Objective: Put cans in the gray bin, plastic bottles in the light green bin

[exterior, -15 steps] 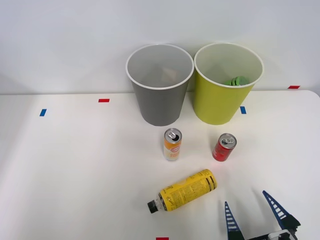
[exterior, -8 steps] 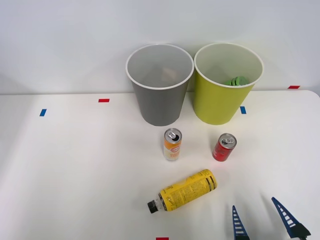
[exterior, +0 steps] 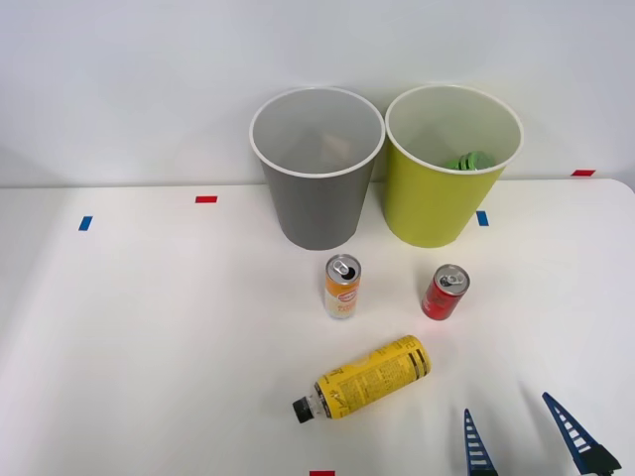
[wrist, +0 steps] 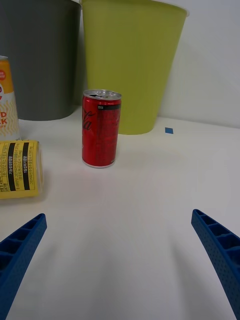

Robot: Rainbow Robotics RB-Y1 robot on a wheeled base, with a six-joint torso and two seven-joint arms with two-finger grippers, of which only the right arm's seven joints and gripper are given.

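Our right gripper hung wide open and empty, on the near side of the red can, which stood upright before the light green bin. We judged a centred, level approach best.

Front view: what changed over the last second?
The right tool drew back toward the robot and to its right, its fingers open and empty throughout. Nothing was taken hold of or let go. The red can, orange-and-white can, yellow bottle and both bins stayed put.
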